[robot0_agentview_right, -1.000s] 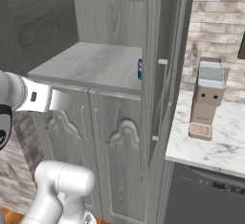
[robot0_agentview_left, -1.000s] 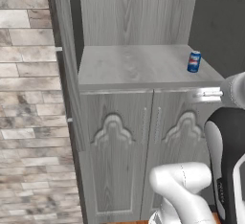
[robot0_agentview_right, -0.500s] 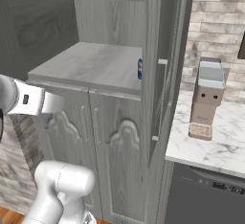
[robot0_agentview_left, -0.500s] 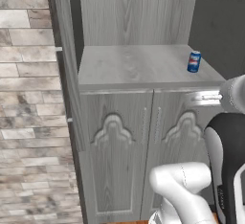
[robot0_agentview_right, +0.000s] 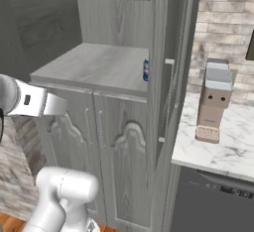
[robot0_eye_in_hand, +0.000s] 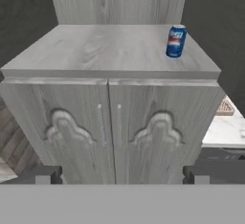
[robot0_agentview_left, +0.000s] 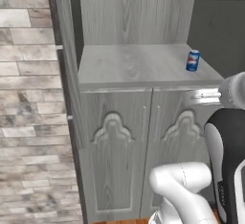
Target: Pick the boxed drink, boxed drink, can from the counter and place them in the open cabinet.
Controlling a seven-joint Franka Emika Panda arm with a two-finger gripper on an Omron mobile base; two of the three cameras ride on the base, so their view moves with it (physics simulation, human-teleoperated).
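- Nearest to me, my gripper (robot0_eye_in_hand: 122, 174) has its two dark fingertips (robot0_eye_in_hand: 42, 174) standing far apart at the bottom of the hand view, with nothing between them.
- The gripper sits in front of the open cabinet (robot0_eye_in_hand: 115, 127), facing its two closed doors with the curved ornate panels.
- From the left base view I see the arm's white links rising at the lower right, in front of the cabinet's right door (robot0_agentview_left: 179, 137).
- Above the doors is the shelf niche (robot0_agentview_left: 139, 62), a flat grey wood-grain ledge.
- The can (robot0_eye_in_hand: 175, 40) stands upright on that ledge, toward its right side, nearer the front edge than the back, in the hand view; it is blue with a red-and-white band and a silver top.
- In the left base view the can (robot0_agentview_left: 192, 60) sits near the right edge of the ledge; in the right base view just a sliver of it (robot0_agentview_right: 146, 70) peeks past the cabinet's side panel.
- To the right of the cabinet, the right base view shows a white marble counter (robot0_agentview_right: 223, 146) with a small grey and tan appliance (robot0_agentview_right: 213, 100) standing on it against a brick wall (robot0_agentview_right: 223, 23).
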